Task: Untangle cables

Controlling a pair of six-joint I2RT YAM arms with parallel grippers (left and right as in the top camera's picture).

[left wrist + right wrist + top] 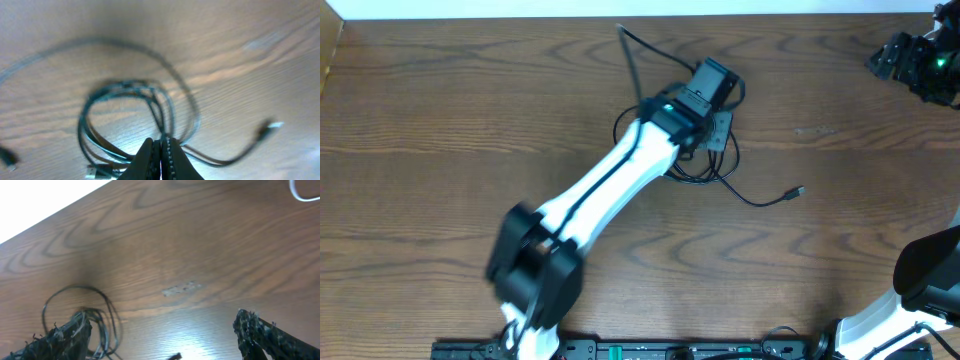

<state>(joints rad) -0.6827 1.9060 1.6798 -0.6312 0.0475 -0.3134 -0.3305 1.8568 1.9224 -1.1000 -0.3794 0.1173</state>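
Note:
A thin black cable (760, 200) lies coiled in loops at the table's middle, under my left gripper (720, 125). One tail ends in a small plug (798, 191); the other curves round the coil's far side to the left. In the left wrist view the jaws (161, 142) are shut, holding nothing, well above the blurred coil (85, 125). My right gripper (912, 60) is at the far right corner, open and empty (162, 345), with the coil (107, 310) behind its left finger. A thin white curve (300, 192) shows at that view's top right edge; I cannot tell what it is.
The left arm (610, 185) stretches diagonally from the front left across the wooden table (440, 120). The right arm's base (930, 275) is at the front right. A USB plug end (92, 173) lies beside the left jaws.

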